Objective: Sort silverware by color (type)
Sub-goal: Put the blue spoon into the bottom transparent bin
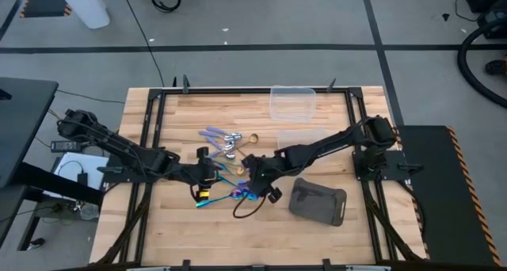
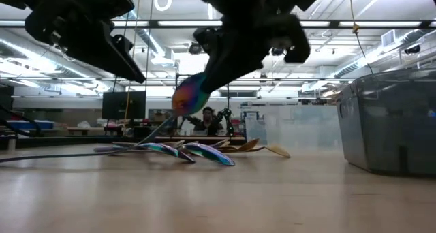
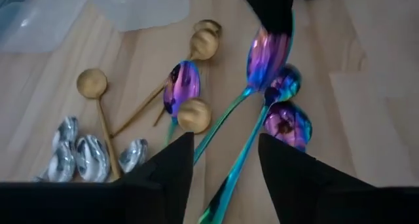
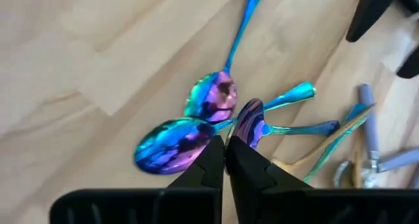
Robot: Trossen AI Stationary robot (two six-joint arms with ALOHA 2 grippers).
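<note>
My right gripper is shut on an iridescent rainbow spoon over the middle of the table. Two more rainbow spoons lie flat on the wood below it. My left gripper is open and hangs above the table just left of the right one. Its fingers stand on either side of the rainbow spoons' handles, touching nothing. Gold spoons and lilac-handled silver spoons lie in a loose heap toward the far side. My right gripper pinches the rainbow spoon by its bowl between the two fingers, coming from above and pointing down. The bowl is lifted off the table. The spoon is tilted, its handle slanting down toward the tabletop.
Two clear plastic tubs stand at the table's far side, and a dark grey tray fills the right of the low view. The tray lies right of the grippers. A black cable loop hangs from my right gripper. A person sits far behind.
</note>
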